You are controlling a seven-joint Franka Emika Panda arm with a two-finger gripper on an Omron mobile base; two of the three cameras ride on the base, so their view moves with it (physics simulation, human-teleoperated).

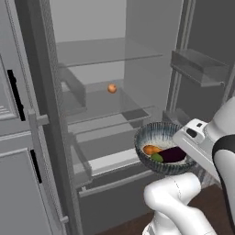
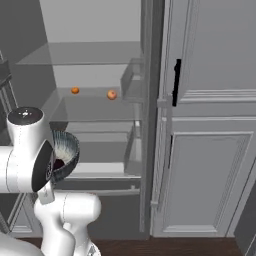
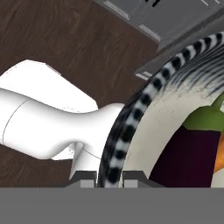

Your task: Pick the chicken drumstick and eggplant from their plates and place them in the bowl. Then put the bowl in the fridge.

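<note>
From the left base view, I hold the bowl (image 1: 163,148) in the air in front of the open fridge (image 1: 110,114), a little below and to the right of its middle shelf (image 1: 105,103); the chicken drumstick (image 1: 150,149) and the eggplant (image 1: 172,154) lie together inside the bowl, and a small orange fruit (image 1: 112,88) sits far back on that shelf. From the right base view, the bowl (image 2: 65,152) is partly hidden behind my arm, just left of the fridge interior, and it looks tilted. In the hand view, my end effector (image 3: 109,177) is pressed together on the striped rim of the bowl (image 3: 131,122), pinching it. I think I should keep the bowl level, move slowly toward the shelf, and release only when the bottom rests flat.
</note>
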